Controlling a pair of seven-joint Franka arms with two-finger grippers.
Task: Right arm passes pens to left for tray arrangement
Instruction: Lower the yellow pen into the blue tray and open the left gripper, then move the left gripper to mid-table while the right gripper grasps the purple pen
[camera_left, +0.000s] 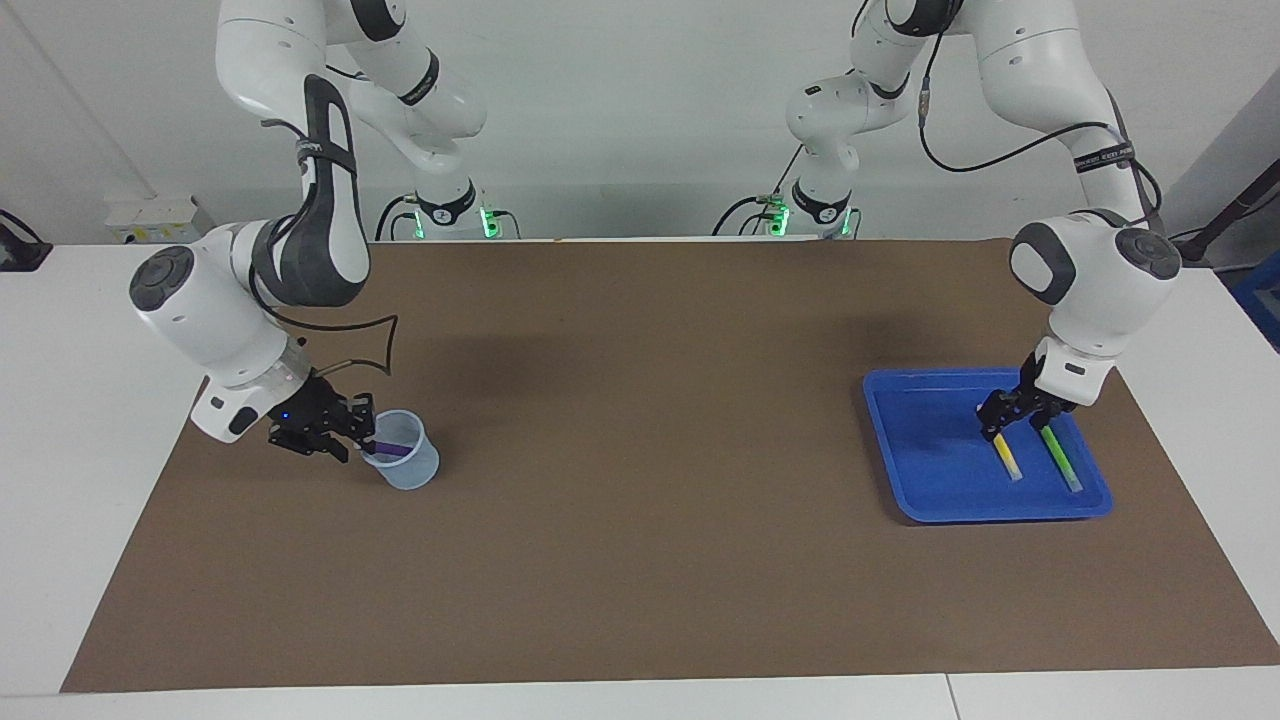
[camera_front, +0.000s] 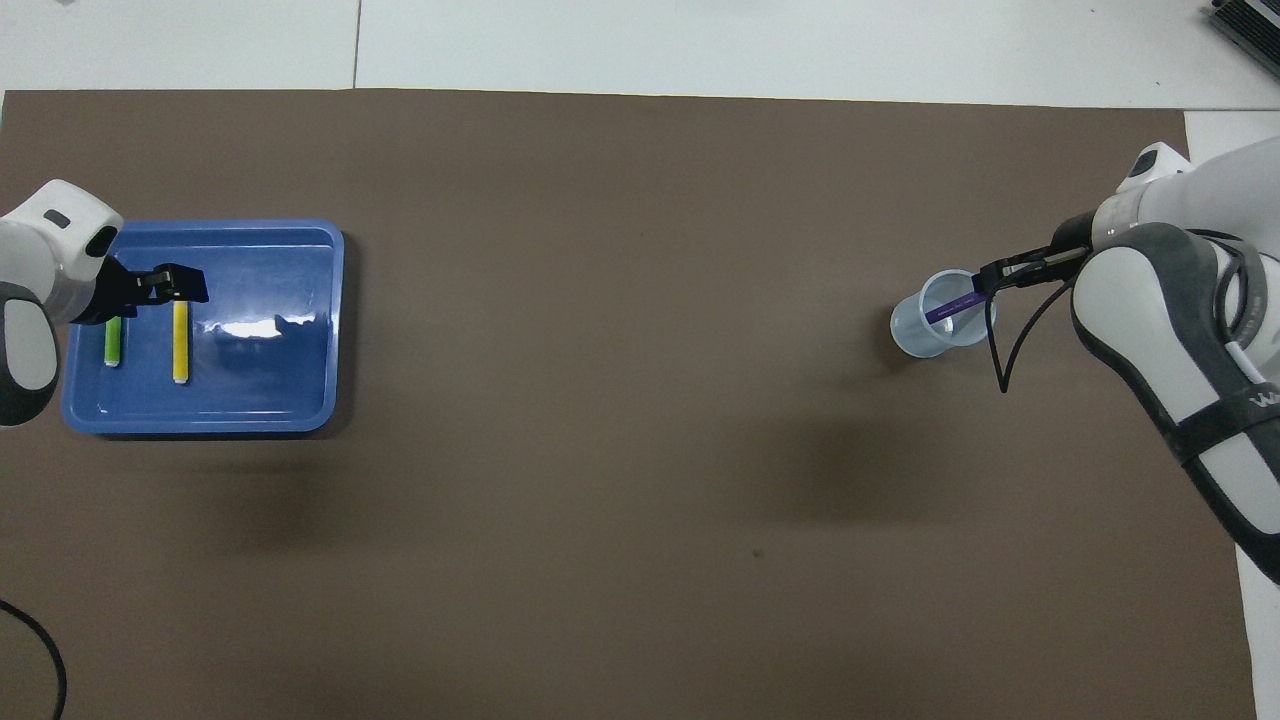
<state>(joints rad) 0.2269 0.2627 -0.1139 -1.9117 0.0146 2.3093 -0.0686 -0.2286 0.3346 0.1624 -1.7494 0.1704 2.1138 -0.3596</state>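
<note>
The blue tray (camera_left: 930, 480) lies toward the left arm's end of the table. A yellow pen (camera_left: 1007, 460) and a green pen (camera_left: 1060, 458) lie side by side in it. My left gripper (camera_left: 1012, 422) hangs low over the ends of these two pens farther from the robots. In the overhead view it (camera_front: 175, 285) is over the yellow pen (camera_front: 180, 340), beside the green pen (camera_front: 113, 343), inside the tray (camera_front: 280, 400). The purple pen (camera_left: 388, 451) leans in a translucent cup (camera_left: 408, 470). My right gripper (camera_left: 362, 432) is closing on its upper end at the cup's rim; it also shows in the overhead view (camera_front: 992, 276).
The cup (camera_front: 925, 335) stands on a brown mat (camera_left: 640, 450) toward the right arm's end of the table, with the purple pen (camera_front: 950, 307) in it. A black cable (camera_front: 1000, 350) loops from the right wrist beside the cup. White table (camera_left: 60, 500) borders the mat.
</note>
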